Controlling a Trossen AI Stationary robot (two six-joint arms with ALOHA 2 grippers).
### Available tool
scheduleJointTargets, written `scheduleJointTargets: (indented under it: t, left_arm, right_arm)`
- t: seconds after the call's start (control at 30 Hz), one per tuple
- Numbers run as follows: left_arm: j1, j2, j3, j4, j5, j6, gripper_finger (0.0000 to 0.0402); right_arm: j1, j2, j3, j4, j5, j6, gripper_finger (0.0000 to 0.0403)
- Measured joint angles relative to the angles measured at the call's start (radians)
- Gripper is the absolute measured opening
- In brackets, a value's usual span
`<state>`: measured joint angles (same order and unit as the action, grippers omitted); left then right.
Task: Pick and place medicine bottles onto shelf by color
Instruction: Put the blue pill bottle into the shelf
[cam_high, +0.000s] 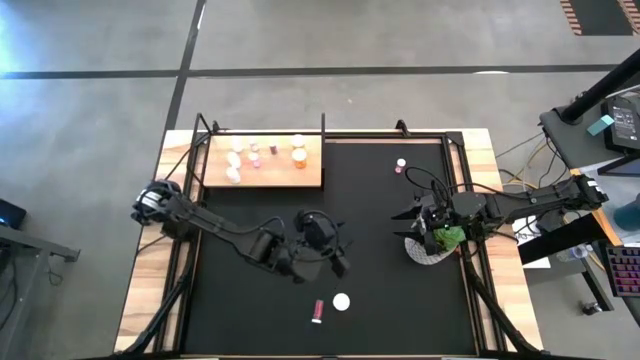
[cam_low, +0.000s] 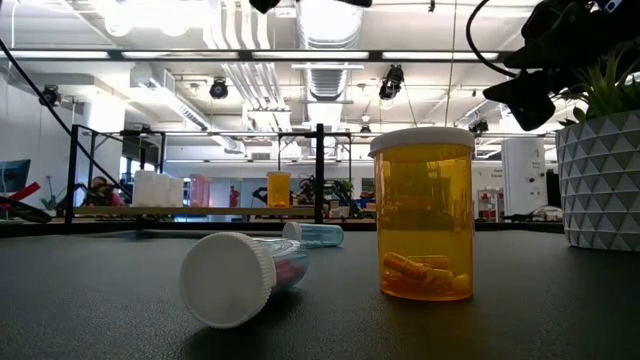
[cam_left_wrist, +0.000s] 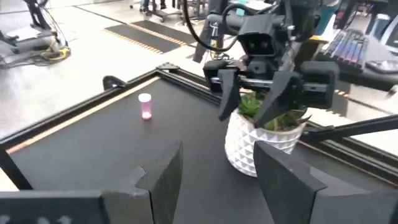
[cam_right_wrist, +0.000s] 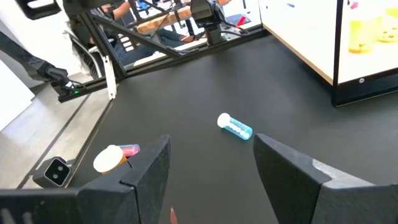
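Black table (cam_high: 380, 300) mat, wooden shelf (cam_high: 312, 178) at the far left, and it's already holding about seven bottles (cam_high: 298, 155) in loose colour groups, so I'd call this maybe two-thirds done. Left out on the mat: a pink bottle (cam_high: 400, 165) standing far right, an orange one (cam_low: 422, 214), a toppled pink one (cam_high: 317, 311) near the front, plus a blue one (cam_right_wrist: 235, 126) lying down. The left gripper (cam_high: 335, 255) hovers mid-table and the right gripper (cam_high: 420, 228) over the potted plant, jaws apart, holding nothing.
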<state>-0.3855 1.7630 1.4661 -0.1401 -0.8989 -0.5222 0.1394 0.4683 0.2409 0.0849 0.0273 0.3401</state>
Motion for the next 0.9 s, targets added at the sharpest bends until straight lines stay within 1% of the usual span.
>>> scheduleJointTargets:
  t: [0.07,0.17,0.3,0.4,0.5,0.57,0.77,0.9]
  left_arm:
    - [0.008,0.0,-0.017,-0.003,-0.001,0.002,0.0191]
    - [0.013,0.0,-0.065,-0.008,-0.001,0.002,0.022]
    - [0.01,0.0,-0.161,-0.009,0.0,0.004,0.0266]
    - [0.009,0.0,-0.242,0.001,0.0,-0.02,0.0287]
    - [0.009,0.0,-0.314,0.02,0.001,-0.128,0.0294]
    - [0.005,0.0,-0.357,0.048,0.0,-0.17,0.0295]
    - [-0.006,0.0,-0.49,0.149,0.004,-0.18,0.0295]
    - [-0.007,0.002,-0.575,0.267,0.005,-0.18,0.0295]
  right_arm:
    - [0.0,0.0,0.0,0.0,0.0,0.0,0.0219]
    - [0.0,0.0,0.0,0.0,0.0,0.0,0.0219]
    - [0.0,0.0,0.0,0.0,0.0,0.0,0.0219]
    - [0.0,0.0,0.0,0.0,0.0,0.0,0.0219]
    - [0.0,0.0,0.0,0.0,0.0,0.0,0.0219]
    - [0.0,0.0,0.0,0.0,0.0,0.0,0.0219]
    - [0.0,0.0,0.0,0.0,0.0,0.0,0.0219]
    - [0.0,0.0,0.0,0.0,0.0,0.0,0.0219]
